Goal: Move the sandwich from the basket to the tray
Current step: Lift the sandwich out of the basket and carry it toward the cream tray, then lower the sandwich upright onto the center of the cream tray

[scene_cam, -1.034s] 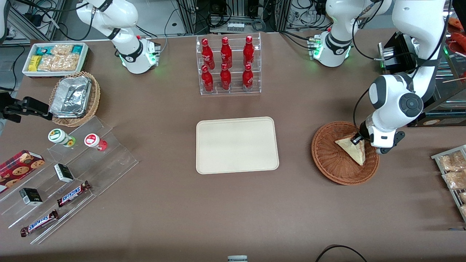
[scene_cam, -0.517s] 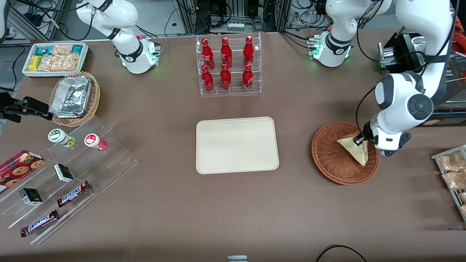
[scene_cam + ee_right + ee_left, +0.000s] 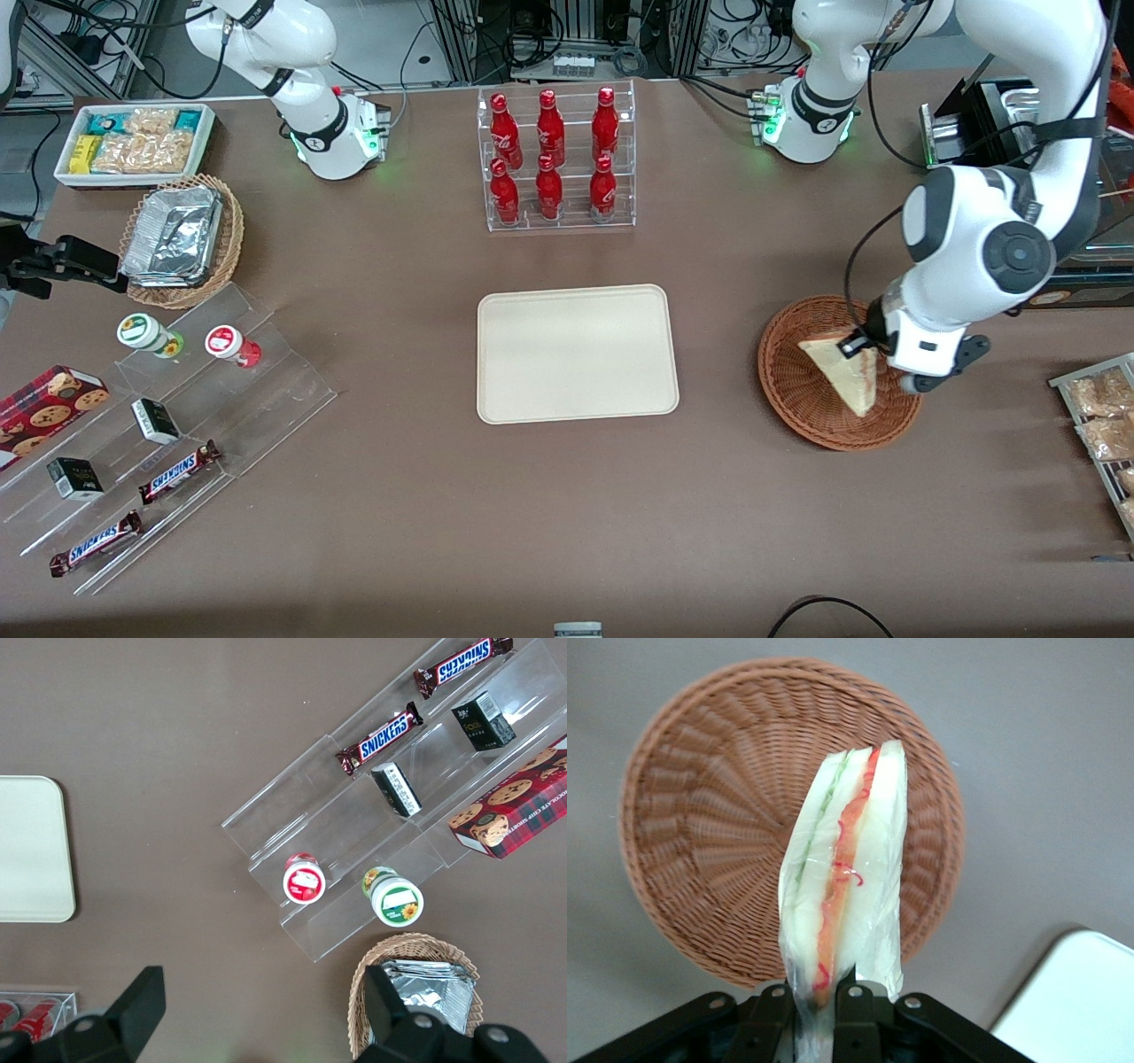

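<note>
Gripper [image 3: 819, 997] gripping sandwich [image 3: 846, 877] above basket [image 3: 700, 815]

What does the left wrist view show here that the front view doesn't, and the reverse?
Only the left wrist view shows the sandwich's filling edge-on, red-orange and green between clear wrap, and its lower end pinched between the claw's two fingers, above the basket.

Only the front view shows the whole tray, bare, the rack of red bottles and the snack shelves toward the parked arm's end.

Both show the claw shut on the sandwich over the basket, with the tray beside it.
</note>
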{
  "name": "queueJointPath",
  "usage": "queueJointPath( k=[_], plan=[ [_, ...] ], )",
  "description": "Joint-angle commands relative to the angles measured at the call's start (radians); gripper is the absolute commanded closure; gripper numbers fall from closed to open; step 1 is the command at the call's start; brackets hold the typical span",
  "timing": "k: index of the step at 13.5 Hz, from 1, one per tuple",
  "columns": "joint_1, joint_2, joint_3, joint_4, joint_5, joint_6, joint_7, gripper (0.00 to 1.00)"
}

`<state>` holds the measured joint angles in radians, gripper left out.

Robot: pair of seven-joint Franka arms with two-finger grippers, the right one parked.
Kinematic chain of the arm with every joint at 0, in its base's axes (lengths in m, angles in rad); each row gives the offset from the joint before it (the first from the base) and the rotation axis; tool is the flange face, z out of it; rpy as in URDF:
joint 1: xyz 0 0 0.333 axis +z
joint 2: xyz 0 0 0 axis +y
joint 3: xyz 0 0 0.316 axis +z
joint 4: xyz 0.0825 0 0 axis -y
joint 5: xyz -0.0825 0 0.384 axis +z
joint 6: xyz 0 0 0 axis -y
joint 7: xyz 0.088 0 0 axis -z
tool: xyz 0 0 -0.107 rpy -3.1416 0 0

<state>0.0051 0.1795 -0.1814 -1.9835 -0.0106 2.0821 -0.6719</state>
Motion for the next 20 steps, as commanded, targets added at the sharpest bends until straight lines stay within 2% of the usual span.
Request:
queueJointPath(
  k=[1, 3, 7, 10, 14, 16, 20],
  plan=[
    [-0.081, 0.061, -0.009, 0.08, 0.017, -0.027, -0.028, 1.0],
    [-0.146, 0.101, -0.009, 0.127, 0.029, -0.037, -0.072, 1.0],
    [-0.284, 0.204, -0.009, 0.254, 0.133, -0.071, -0.185, 1.0],
    [-0.385, 0.323, -0.009, 0.426, 0.159, -0.166, -0.259, 1.0],
    [-0.493, 0.42, -0.003, 0.549, 0.184, -0.189, -0.299, 1.0],
    [-0.543, 0.48, -0.004, 0.607, 0.254, -0.223, -0.375, 1.0],
    [-0.639, 0.548, -0.003, 0.681, 0.282, -0.283, -0.442, 1.0]
  ],
)
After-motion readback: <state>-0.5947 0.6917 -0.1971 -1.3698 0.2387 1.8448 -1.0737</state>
